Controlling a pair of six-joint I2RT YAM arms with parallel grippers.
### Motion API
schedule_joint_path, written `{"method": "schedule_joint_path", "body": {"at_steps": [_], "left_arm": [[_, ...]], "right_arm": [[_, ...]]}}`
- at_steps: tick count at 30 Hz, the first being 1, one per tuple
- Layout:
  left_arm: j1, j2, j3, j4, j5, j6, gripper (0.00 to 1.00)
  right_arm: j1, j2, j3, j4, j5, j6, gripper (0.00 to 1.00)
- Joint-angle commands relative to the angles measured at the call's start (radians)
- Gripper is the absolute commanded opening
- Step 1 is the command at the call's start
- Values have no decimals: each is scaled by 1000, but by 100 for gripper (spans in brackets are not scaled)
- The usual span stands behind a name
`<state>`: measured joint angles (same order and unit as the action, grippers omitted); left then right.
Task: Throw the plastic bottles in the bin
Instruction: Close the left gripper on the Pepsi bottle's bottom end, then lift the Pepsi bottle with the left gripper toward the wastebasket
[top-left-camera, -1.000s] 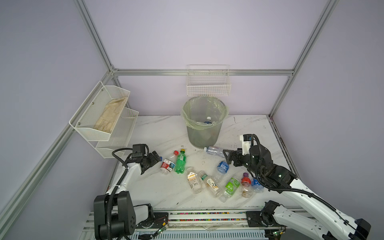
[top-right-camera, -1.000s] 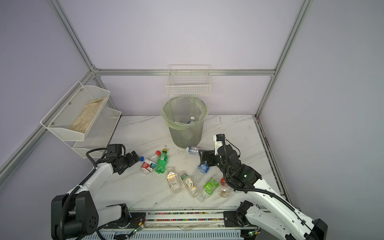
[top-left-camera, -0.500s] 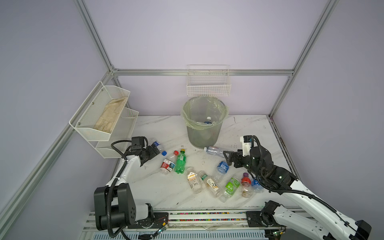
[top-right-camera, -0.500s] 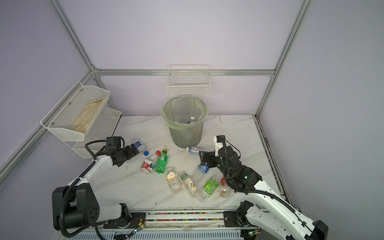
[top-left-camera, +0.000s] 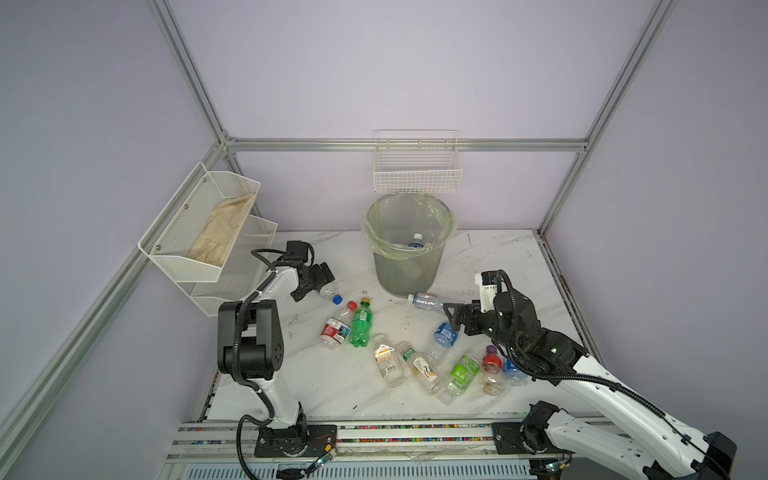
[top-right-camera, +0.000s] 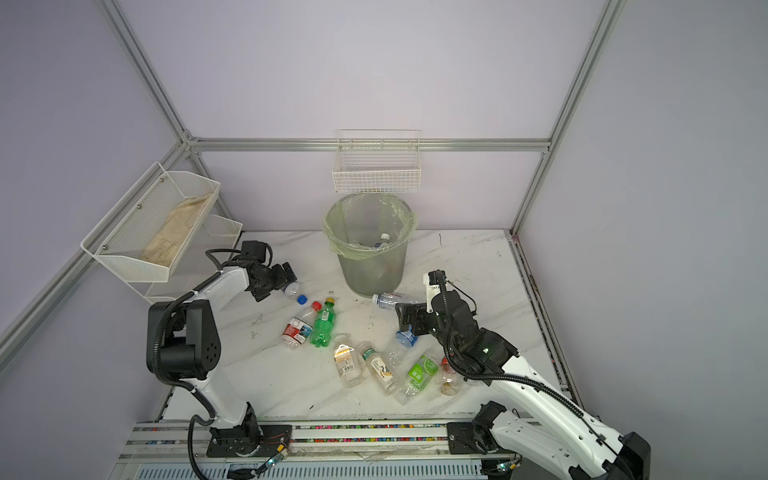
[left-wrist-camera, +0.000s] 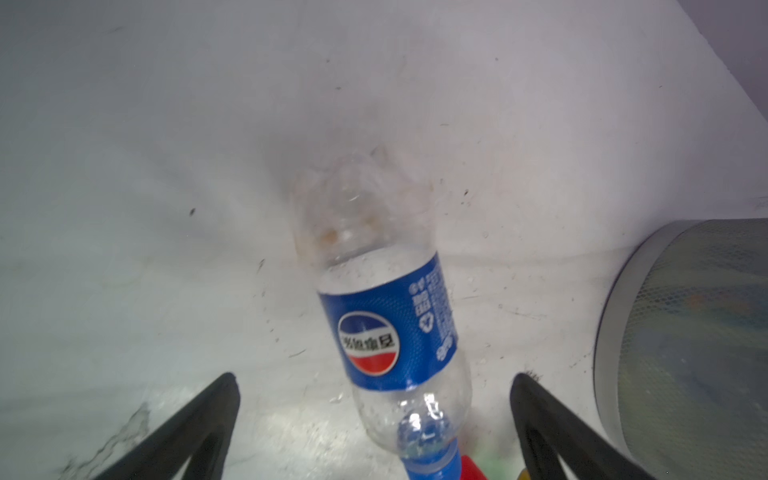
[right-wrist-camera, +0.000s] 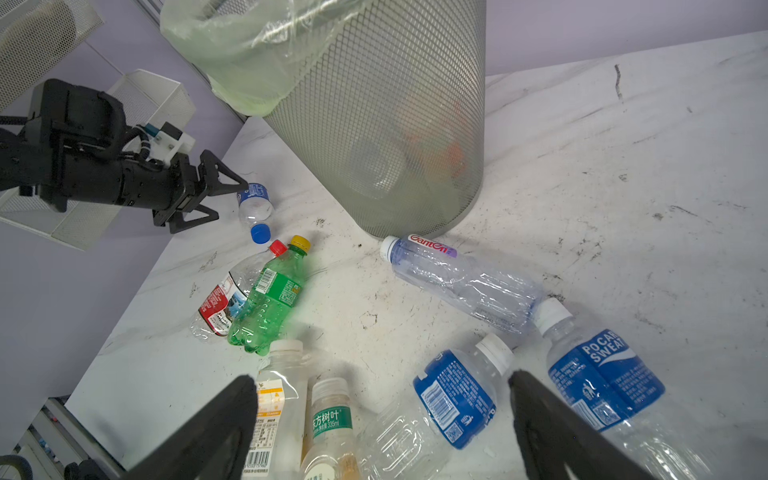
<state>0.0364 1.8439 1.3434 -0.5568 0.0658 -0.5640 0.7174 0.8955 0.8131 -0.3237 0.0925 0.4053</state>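
Left wrist view: left gripper (left-wrist-camera: 376, 376) is hovering, jaws spread wide, over a blue-label bottle (left-wrist-camera: 386, 320).
Right gripper (right-wrist-camera: 380, 376) is hanging released above bottles (right-wrist-camera: 457, 399) lying on the table (right-wrist-camera: 623, 187) before the bin (right-wrist-camera: 395, 124).

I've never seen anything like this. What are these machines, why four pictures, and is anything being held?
Two robot arms, each ending in a two-fingered gripper. Two pictures look down on the whole table; the other two are taken from the arms' wrists. On the table lie plastic bottles, one a green bottle, beside a bin with a bottle inside. The left gripper is open on either side of a blue-labelled bottle; the right gripper is open above others. Neither holds anything.
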Motion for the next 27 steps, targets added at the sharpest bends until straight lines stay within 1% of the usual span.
{"method": "schedule_joint_path", "body": {"at_steps": [1, 6, 9, 12, 15, 19, 23, 27], "left_arm": [[-10, 79, 137, -56, -37, -26, 99], [-30, 151, 181, -60, -66, -34, 98], [-39, 176, 197, -61, -69, -27, 92], [-41, 187, 204, -63, -64, -21, 80], [-42, 172, 197, -65, -69, -16, 65], [-42, 119, 179, -65, -94, -11, 50], [-43, 42, 172, -65, -93, -5, 40], [-46, -65, 170, -43, -53, -9, 38]], "right_arm": [[-1, 9, 9, 23, 26, -19, 97], [-1, 27, 15, 27, 44, -40, 97], [-1, 45, 17, 39, 39, -46, 97], [-1, 57, 15, 53, 30, -47, 97], [-1, 54, 12, 57, 26, -43, 97], [-1, 40, 5, 57, 24, -32, 97], [-1, 24, 3, 49, 13, -12, 97], [-1, 3, 4, 37, 11, 3, 97]]}}
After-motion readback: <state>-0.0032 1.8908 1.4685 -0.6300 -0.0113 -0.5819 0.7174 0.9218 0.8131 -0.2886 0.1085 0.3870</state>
